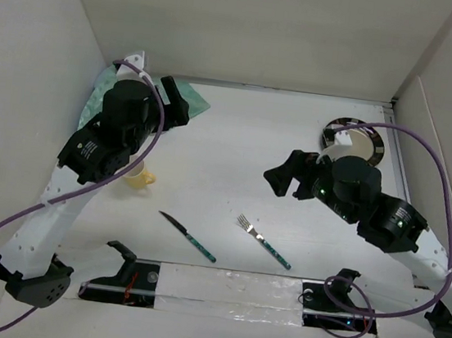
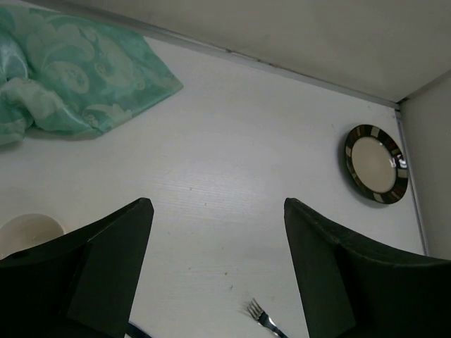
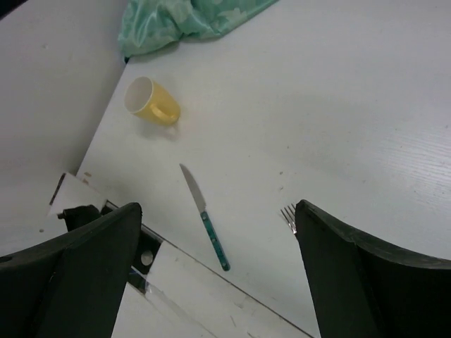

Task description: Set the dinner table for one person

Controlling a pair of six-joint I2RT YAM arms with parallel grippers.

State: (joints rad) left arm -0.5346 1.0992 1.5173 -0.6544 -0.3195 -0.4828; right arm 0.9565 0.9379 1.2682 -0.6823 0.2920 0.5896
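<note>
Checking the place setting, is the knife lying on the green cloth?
No, the knife lies on the bare white dinner table, well apart from the green cloth.

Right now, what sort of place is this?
Likely a robotics test cell, not a home: white tabletop boxed by plain walls, left arm and right arm bolted at its near edge.

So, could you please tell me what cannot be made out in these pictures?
Mug: top view, partly hidden under the left arm's cable.
Plate: top view, near side covered by the right arm.
Cloth: top view, largely behind the left arm.
Fork: left wrist view, handle cut off by the bottom edge.
</note>
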